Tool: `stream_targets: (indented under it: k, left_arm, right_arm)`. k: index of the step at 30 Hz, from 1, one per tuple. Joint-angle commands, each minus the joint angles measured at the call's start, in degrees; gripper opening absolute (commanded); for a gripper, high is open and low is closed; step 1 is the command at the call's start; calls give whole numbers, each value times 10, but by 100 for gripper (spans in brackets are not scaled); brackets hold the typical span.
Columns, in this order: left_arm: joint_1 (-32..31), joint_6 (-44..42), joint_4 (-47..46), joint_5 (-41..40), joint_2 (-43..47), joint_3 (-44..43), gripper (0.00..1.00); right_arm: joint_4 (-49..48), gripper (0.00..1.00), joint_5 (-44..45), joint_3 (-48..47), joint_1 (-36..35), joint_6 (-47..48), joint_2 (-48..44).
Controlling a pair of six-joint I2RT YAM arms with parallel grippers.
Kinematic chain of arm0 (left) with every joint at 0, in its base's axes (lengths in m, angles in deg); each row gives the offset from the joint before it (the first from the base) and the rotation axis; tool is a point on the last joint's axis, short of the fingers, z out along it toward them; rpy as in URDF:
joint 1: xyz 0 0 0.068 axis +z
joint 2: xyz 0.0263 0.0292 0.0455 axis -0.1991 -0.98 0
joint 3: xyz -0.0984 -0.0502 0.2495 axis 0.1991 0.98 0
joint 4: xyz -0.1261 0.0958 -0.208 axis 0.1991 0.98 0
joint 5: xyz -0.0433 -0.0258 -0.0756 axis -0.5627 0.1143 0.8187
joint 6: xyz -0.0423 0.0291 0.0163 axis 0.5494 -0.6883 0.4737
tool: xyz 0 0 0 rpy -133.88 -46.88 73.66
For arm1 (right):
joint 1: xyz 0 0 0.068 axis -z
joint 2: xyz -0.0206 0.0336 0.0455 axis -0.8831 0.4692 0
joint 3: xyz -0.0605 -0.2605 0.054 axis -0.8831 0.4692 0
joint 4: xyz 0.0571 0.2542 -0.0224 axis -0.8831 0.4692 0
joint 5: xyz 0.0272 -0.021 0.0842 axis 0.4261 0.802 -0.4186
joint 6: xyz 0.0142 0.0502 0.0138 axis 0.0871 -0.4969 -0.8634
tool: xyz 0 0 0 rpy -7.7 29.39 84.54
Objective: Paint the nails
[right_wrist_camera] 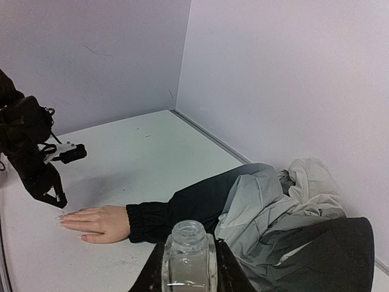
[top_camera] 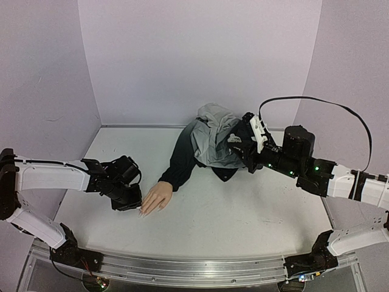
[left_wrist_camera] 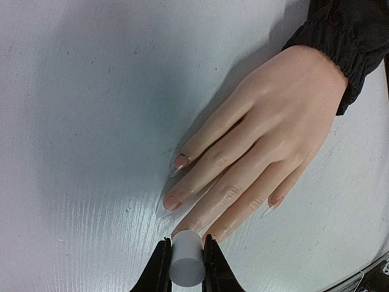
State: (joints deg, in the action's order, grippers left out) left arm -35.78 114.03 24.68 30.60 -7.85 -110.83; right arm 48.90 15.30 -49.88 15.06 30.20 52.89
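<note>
White cylinder [left_wrist_camera: 186, 258] pinched upright in left gripper [left_wrist_camera: 186, 277], jaws closed tight on its sides. It hangs over the fingertips of the hand [left_wrist_camera: 267, 128] and hides one tip; contact cannot be told. Hand lies palm down on the table [left_wrist_camera: 91, 121], left of the middle, toward the near edge. Nails [left_wrist_camera: 180, 161] pale, glossy, pointing at the near left corner. Dark sleeve [left_wrist_camera: 349, 36] at the wrist. Right gripper [right_wrist_camera: 189, 271] closed on a clear uncapped bottle [right_wrist_camera: 189, 249], raised over the jacket [right_wrist_camera: 267, 201] toward the far edge.
</note>
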Motion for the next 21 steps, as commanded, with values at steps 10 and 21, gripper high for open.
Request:
stream_targets:
  k: [10,21]
  left_arm:
    - [0,10,-7,15,38,22,0]
    - [-1,11,-7,20,36,31,0]
  right_arm:
    - [-43,0,-5,-3,-1,-2,-1]
    - [-43,0,-5,-3,-1,-2,-3]
